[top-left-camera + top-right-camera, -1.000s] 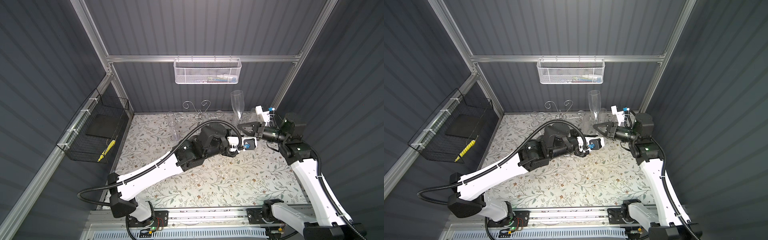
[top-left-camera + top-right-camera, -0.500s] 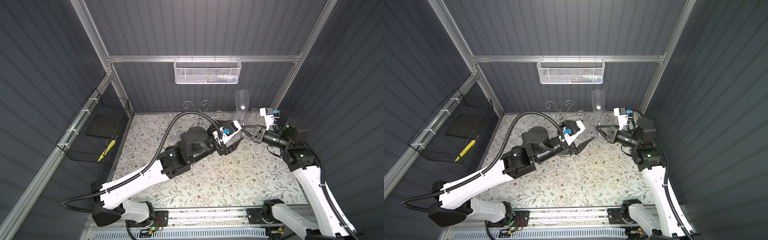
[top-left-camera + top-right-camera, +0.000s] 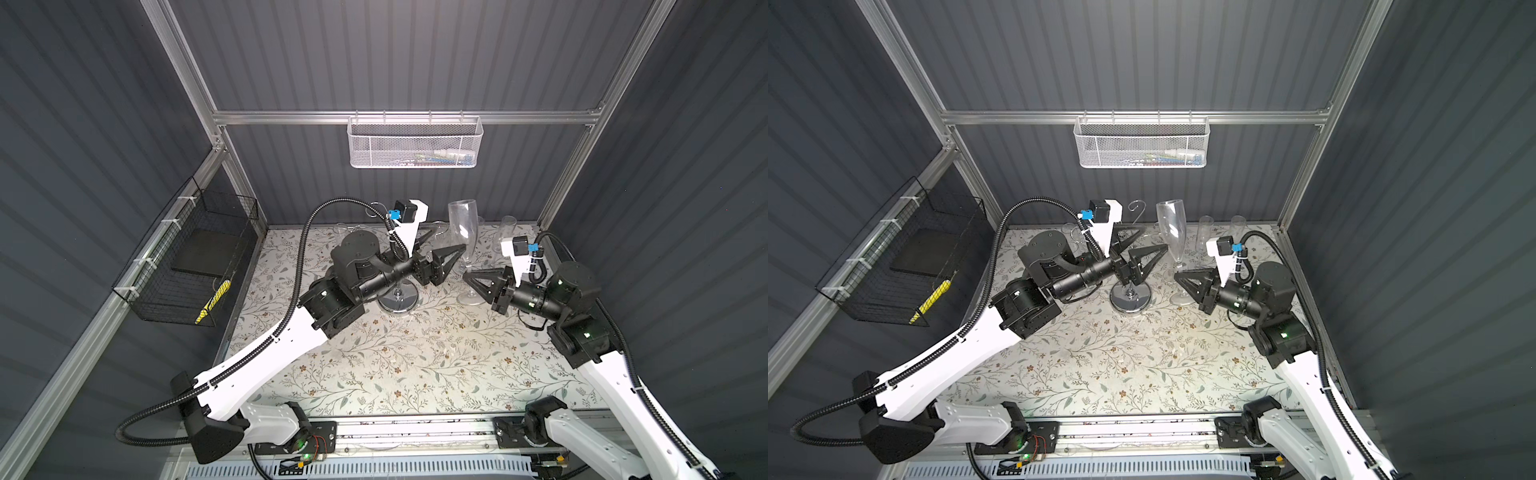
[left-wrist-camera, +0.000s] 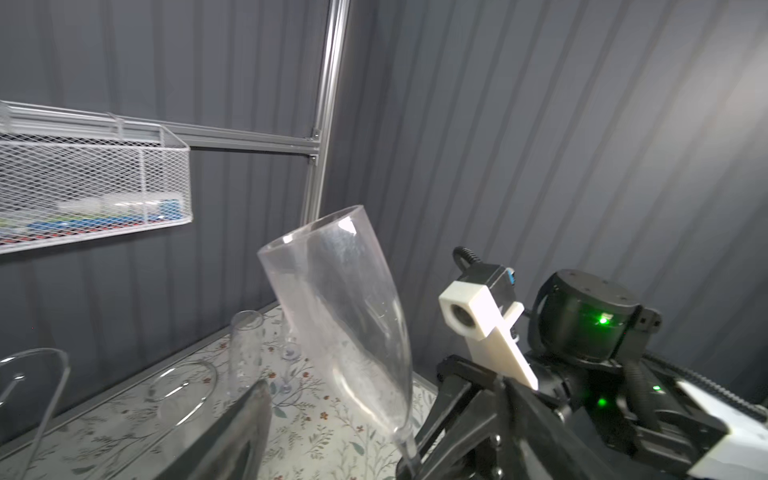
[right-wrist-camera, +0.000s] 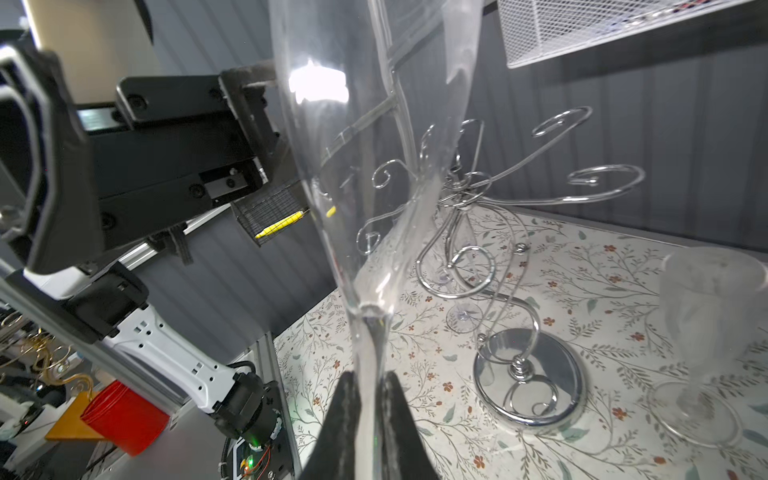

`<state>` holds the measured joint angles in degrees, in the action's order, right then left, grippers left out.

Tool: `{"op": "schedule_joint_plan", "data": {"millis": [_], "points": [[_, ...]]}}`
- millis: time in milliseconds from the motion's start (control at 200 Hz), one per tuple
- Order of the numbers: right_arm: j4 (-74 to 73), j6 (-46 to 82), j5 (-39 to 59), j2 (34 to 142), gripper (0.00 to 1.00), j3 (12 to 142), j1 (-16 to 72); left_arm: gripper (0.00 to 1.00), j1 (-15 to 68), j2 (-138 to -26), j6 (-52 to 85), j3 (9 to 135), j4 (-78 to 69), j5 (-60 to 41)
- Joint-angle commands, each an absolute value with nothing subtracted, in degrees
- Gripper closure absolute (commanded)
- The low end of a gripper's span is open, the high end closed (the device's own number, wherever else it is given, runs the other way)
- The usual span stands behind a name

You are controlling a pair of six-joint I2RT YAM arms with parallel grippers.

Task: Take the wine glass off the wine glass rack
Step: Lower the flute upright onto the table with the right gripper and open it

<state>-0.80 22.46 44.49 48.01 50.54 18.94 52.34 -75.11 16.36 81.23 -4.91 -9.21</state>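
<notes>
clearly, right wrist view — wine glass [image 5: 371, 257] pinched

Dark grey ribbed walls [image 3: 415, 62], aluminium frame rails [image 3: 291, 117], floral-patterned tabletop [image 3: 415, 353].

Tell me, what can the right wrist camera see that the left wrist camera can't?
Only the right wrist view shows the shiny round base of the wine glass rack and the black wire basket. Only the left wrist view shows the open rim of the wine glass and the right arm's white camera block. Both show the wine glass pinched at its stem by the right gripper, plus the white mesh basket and the flowery table.
</notes>
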Motion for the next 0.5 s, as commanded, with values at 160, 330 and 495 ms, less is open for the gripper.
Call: {"op": "schedule_joint_plan", "data": {"millis": [160, 330, 495], "points": [[-10.2, 22.2, 39.2, 44.7, 1.0, 46.0, 25.8, 0.14, 51.2, -74.2, 25.4, 75.9, -11.9, -13.7], [-12.6, 23.1, 38.5, 45.6, 1.0, 44.0, 29.4, 0.15, 50.5, -73.2, 29.9, 70.4, -21.3, -12.8], [-13.6, 22.0, 36.3, 45.6, 1.0, 42.2, 32.4, 0.2, 50.3, -73.7, 31.2, 69.9, -22.7, -13.8]]}}
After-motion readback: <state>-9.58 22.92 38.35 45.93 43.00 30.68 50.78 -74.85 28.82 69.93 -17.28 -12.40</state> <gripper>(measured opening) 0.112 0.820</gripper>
